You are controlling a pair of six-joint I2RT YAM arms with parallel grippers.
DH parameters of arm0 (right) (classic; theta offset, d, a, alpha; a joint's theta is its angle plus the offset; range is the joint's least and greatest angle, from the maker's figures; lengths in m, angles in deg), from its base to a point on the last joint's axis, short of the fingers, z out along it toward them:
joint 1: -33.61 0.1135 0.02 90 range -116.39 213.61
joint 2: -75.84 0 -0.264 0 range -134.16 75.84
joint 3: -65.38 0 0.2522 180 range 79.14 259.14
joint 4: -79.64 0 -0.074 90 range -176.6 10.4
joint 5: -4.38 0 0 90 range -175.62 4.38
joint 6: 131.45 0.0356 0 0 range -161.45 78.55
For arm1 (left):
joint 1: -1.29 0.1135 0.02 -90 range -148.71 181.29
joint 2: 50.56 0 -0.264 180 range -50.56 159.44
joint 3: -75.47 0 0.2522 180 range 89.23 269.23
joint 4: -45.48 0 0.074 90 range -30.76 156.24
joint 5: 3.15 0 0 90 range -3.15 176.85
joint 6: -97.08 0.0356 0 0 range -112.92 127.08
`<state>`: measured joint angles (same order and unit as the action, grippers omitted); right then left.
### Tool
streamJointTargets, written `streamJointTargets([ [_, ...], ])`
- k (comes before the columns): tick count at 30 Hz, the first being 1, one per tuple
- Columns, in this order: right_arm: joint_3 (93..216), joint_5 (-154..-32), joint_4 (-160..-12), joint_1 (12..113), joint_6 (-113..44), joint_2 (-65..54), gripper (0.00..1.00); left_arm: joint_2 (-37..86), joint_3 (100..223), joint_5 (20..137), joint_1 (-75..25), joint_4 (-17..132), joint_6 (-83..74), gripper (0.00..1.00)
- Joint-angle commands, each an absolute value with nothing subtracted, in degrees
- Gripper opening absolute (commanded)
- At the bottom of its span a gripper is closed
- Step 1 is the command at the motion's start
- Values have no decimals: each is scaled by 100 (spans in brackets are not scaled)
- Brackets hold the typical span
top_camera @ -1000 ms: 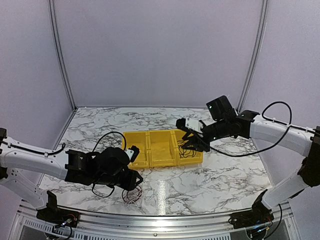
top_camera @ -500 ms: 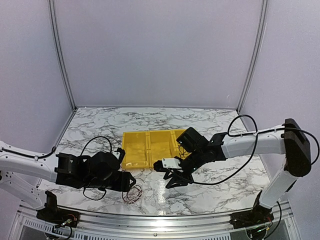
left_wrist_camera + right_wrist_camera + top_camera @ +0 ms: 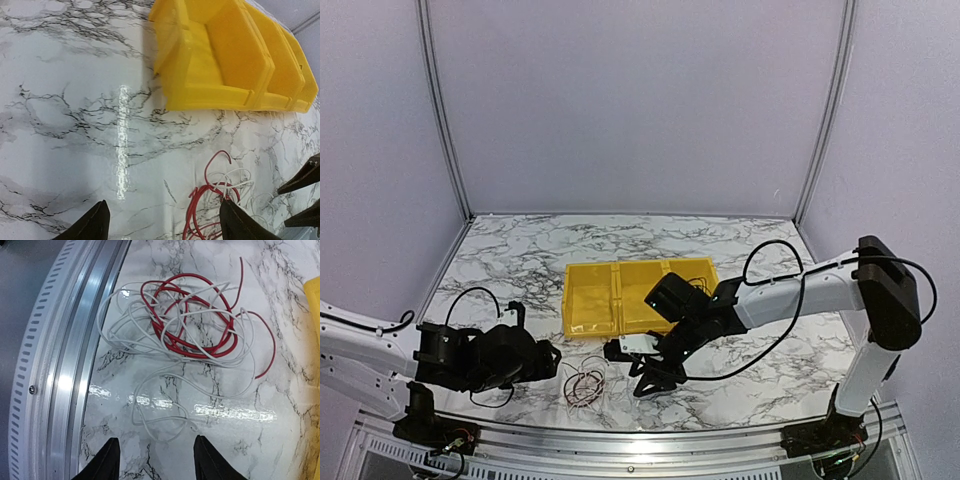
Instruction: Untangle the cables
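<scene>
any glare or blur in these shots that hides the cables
Right wrist view: the cables are sharp; a glare band on the table crosses only the lowest white loop, and the rail shines brightly. Left wrist view: a vertical glare streak lies left of the cables, clear of them; the yellow bin looks slightly soft. Top external view: even light, cables tiny.

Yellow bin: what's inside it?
Yellow bin: left and middle compartments look bare. Thin black cables show in the right one; the right arm covers its near part.
</scene>
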<state>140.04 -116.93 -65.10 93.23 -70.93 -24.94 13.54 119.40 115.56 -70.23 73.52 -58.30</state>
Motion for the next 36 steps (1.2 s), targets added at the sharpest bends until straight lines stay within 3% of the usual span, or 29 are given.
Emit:
streamJointTargets([
  [1, 14325, -11370, -6711, 9311, -6782, -2567, 50, 1269, 11748, 12316, -7042, 7403, -6376, 78],
  [16, 14095, -11054, -6596, 9922, -7776, -2565, 48, 1932, 12353, 12266, -7042, 7365, -5608, 77],
  [28, 14118, -10416, -6832, 9980, -7560, -2735, 39, 1919, 12358, 12265, -7051, 7315, -5441, 76],
  [36, 14154, -10329, -6797, 9980, -7543, -2819, 9, 1878, 12342, 12278, -7051, 7222, -5270, 76],
])
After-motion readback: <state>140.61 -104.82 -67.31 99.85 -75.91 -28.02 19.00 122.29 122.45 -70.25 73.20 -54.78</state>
